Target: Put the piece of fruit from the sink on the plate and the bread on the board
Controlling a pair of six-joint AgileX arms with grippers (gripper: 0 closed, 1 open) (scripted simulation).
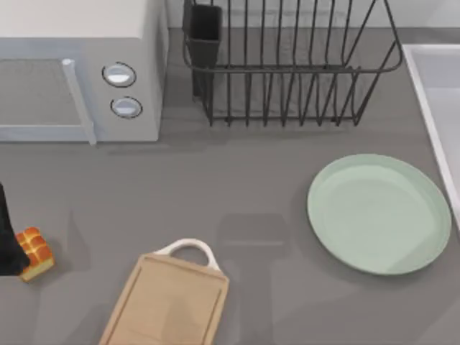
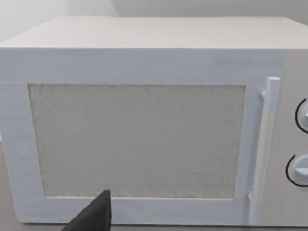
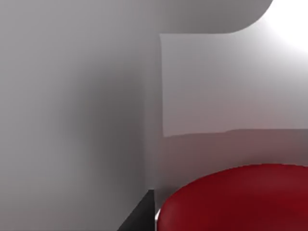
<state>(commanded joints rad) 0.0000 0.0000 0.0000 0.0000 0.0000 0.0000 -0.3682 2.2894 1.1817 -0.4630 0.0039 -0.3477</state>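
Left hand (image 1: 8, 248) touching bread (image 1: 34, 253), left of board (image 1: 167, 302); grip state unclear. Right hand's finger (image 3: 139, 214) beside fruit (image 3: 236, 199) in sink (image 3: 96, 96); grip state unclear.

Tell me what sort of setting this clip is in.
A rendered kitchen counter, most likely: a boxy white microwave with two round dials, a black wire dish rack and the pale raised rim of a white sink stand on a grey worktop.
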